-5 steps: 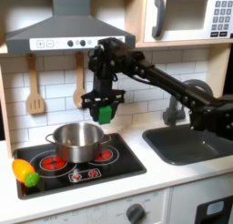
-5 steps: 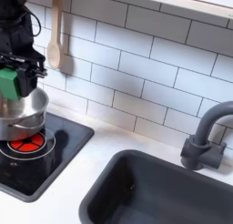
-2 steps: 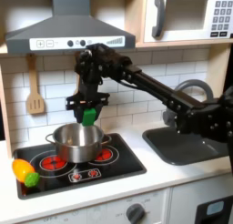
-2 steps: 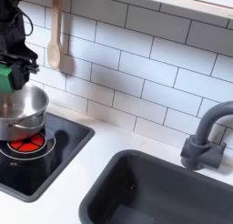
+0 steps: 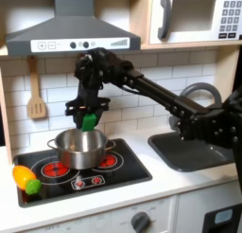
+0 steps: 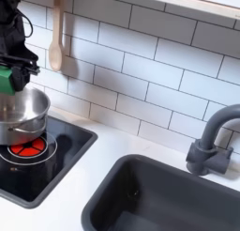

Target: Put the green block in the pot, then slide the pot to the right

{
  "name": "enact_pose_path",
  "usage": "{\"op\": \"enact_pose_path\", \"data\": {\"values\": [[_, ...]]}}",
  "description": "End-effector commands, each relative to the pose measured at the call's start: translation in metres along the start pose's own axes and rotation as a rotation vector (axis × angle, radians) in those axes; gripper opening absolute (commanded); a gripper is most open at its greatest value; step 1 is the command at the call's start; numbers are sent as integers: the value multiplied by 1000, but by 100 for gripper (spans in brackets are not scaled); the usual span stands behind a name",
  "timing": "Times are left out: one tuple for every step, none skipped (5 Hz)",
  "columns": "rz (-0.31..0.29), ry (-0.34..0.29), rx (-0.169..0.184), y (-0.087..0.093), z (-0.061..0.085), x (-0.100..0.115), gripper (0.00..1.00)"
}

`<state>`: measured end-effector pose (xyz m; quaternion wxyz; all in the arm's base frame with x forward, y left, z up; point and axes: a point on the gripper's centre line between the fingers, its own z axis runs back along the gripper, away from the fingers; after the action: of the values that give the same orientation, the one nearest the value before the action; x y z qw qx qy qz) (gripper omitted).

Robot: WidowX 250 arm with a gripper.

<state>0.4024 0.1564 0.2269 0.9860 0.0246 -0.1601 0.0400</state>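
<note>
— Where is the small bright green block (image 5: 88, 121)?
— Pinched between the fingers of the black gripper (image 5: 87, 120), hanging just above the open mouth of the shiny round steel pot (image 5: 79, 148).
— And the pot?
— On the black toy hob (image 5: 113, 176), over a red ring; an orange toy vegetable (image 5: 25, 178) lies at the first exterior view's left.

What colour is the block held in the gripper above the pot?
Bright green; the green block shows best in the first exterior view.
</note>
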Motion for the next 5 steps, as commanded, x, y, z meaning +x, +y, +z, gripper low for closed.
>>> {"op": "enact_pose_path", "data": {"values": [[-22,-20,-2,-1,-11,4,0],[-34,-37,-7,0,-9,6,0],[-54,-19,-20,-1,-18,4,100],[-62,-19,-12,-1,-17,3,100],[-81,-3,-8,0,-22,2,100]]}}
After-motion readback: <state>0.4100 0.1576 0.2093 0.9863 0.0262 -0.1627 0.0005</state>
